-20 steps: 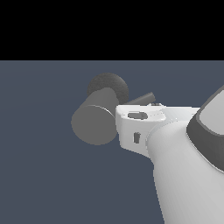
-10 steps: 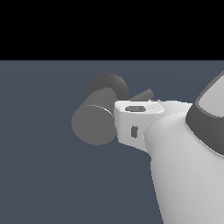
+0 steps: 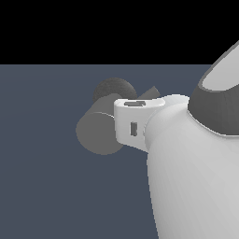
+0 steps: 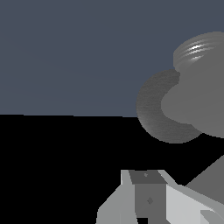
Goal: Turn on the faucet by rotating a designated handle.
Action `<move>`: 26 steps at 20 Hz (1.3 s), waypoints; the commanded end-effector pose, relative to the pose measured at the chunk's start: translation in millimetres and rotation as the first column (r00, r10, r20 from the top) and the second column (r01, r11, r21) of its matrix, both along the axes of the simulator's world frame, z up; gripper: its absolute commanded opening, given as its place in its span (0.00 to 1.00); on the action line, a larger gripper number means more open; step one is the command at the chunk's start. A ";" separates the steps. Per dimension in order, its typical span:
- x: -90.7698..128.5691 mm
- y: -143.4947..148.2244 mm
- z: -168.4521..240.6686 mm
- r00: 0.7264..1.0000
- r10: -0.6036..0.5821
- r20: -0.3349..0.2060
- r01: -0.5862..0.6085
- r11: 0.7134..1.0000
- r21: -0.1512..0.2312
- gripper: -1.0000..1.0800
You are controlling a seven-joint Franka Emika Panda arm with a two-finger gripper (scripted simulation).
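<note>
The faucet [image 3: 99, 134] is a dull grey thick cylinder with a flat round end, joined to a darker rough round base [image 3: 114, 90]. The tip of the handle [image 3: 152, 92], a thin grey rod, sticks out toward the exterior view's right behind my arm. My white wrist housing [image 3: 133, 123] sits right beside the cylinder and covers its side. My gripper [image 4: 148, 194] shows only as a grey finger block in the wrist view, close to the faucet [image 4: 199, 89] and its base [image 4: 151, 111]. The jaws' gap is hidden.
My bulky white arm [image 3: 196, 177] fills the exterior view's right and hides most of the handle. The fixture stands over a plain blue-grey floor [image 3: 46, 186]. A grey wedge [image 4: 210, 179] beside the finger may be the rod.
My wrist housing has shifted toward the exterior view's left and a little up, closer against the cylinder. The faucet body has stayed in place.
</note>
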State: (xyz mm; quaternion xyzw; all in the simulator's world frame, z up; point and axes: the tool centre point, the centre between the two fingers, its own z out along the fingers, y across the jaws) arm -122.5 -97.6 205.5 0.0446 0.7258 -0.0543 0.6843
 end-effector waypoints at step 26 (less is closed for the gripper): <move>8.1 63.6 51.4 0.999 0.024 0.030 -0.024 1.000 0.000 0.00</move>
